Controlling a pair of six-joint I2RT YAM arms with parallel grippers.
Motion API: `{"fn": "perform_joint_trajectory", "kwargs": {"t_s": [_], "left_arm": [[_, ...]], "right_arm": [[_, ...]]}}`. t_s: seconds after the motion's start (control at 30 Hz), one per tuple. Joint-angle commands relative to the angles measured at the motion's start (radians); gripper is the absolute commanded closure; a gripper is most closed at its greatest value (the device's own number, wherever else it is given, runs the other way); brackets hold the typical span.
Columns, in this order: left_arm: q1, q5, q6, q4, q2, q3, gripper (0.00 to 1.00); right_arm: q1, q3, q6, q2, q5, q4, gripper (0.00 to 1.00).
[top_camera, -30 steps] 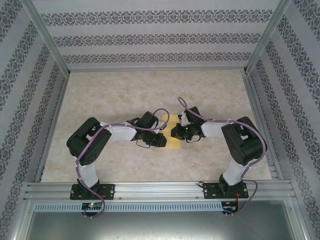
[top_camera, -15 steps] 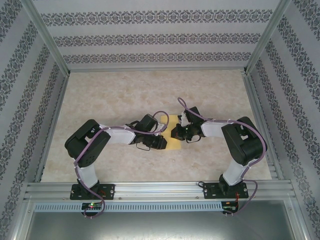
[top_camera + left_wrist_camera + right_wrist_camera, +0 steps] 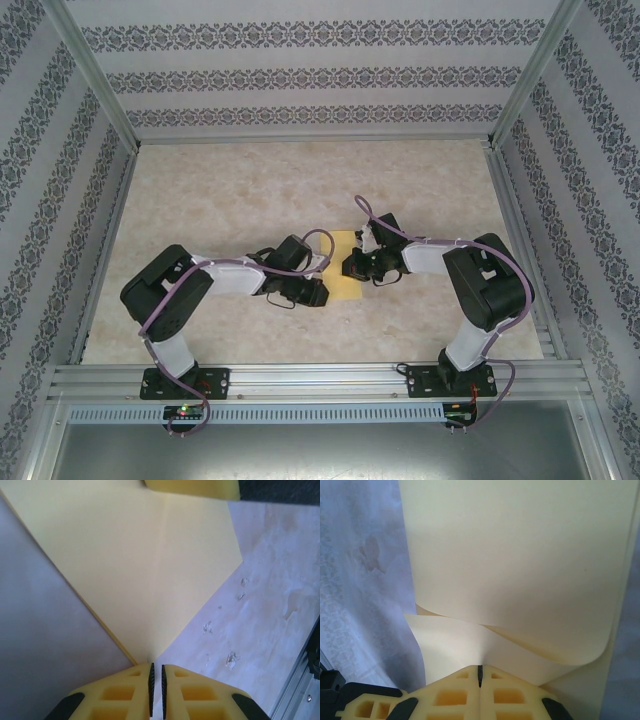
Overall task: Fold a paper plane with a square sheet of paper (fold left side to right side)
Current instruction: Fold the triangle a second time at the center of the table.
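- The left pincer (image 3: 156, 666) is clenched down to a thin slit. A corner of the square sheet of paper (image 3: 150, 570) ends just at the tips and is not yet pinched.
- Ahead of this pincer the yellow sheet widens out. A faint crease (image 3: 163, 555) leads away from the tips up its middle.
- At the sheet's far edge, opposite the left pincer, a yellow finger (image 3: 192, 487) of the other arm sits at the paper.
- The right pincer (image 3: 480, 669) is clenched tight on the sheet. One layer runs into its tips, and just ahead a second layer arches over that one, the bend rounded and not pressed flat.
- Seen from above, the two pincers face each other closely, with the sheet between and beneath them.
- The pale marbled counter (image 3: 250, 190) spreads out beyond both pincers to the patterned walls (image 3: 320, 80).
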Motion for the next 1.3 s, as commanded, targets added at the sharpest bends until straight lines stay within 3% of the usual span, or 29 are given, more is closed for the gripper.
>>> {"fn": "perform_joint_trajectory", "kwargs": {"t_s": [0.0,0.2,0.53,0.97,1.27], "left_arm": [[-0.009,-0.003,-0.003,-0.059,-0.065,-0.011,0.85],[0.048,0.038,-0.045,0.014,-0.124,-0.001,0.86],[0.048,0.059,-0.023,0.026,0.041,0.096,0.85],[0.024,-0.009,-0.006,-0.030,0.082,0.059,0.86],[0.003,-0.054,0.007,-0.075,0.077,0.066,0.87]], "right_arm": [[-0.011,-0.005,-0.019,0.025,0.065,-0.089,1.00],[-0.010,-0.007,-0.016,0.022,0.066,-0.086,1.00],[-0.009,-0.007,-0.017,0.020,0.060,-0.085,1.00],[-0.005,-0.009,-0.019,-0.115,0.040,-0.071,1.00],[0.063,-0.038,0.006,-0.139,0.041,-0.040,1.00]]}}
